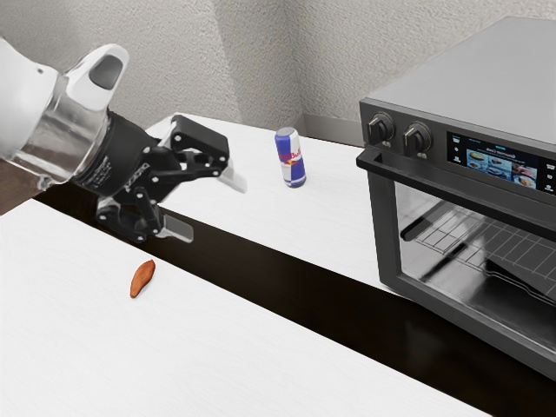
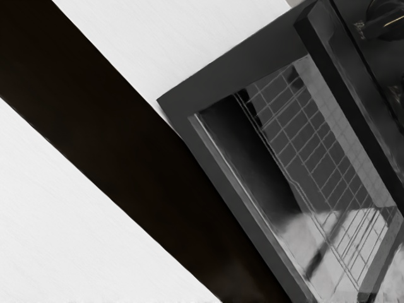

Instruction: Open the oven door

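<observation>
Ext. view, blk 2-finger gripper [image 1: 207,205]: open, fingers spread, well apart from oven
Dk-grey metal-&-glass oven door [image 1: 387,239]: shut, ext. view's right
Blue-&-silver can [image 1: 290,158]: upright, btwn gripper & oven
Orange-brown tapered item [image 1: 142,279]: on wht tabletop [image 1: 78,321]
Wrist view, blk bar handle [image 2: 334,76]: across door, by window

The blue-and-silver can [image 1: 290,158] reads "Red Bull".
</observation>
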You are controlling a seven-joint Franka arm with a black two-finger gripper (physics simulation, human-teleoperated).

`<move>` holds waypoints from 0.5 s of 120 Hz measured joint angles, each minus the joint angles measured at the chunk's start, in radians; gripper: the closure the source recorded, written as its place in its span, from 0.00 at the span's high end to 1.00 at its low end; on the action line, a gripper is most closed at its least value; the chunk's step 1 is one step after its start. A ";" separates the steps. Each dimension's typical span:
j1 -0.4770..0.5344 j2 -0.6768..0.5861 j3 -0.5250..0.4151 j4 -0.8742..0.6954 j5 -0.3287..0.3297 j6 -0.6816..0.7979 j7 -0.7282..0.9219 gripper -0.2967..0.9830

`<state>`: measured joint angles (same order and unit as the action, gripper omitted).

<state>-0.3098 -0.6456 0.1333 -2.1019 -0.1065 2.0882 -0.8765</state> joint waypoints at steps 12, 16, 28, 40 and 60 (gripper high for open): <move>-0.076 0.047 0.001 -0.001 -0.006 0.096 -0.070 0.77; -0.098 0.066 0.002 -0.001 -0.007 0.128 -0.091 0.77; -0.162 0.116 0.002 -0.002 -0.011 0.208 -0.148 0.77; -0.184 0.165 0.001 -0.001 -0.013 0.275 -0.196 0.77; -0.183 0.261 0.001 0.018 -0.013 0.367 -0.260 0.77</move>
<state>-0.4927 -0.3847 0.1343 -2.0837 -0.1190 2.4553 -1.1367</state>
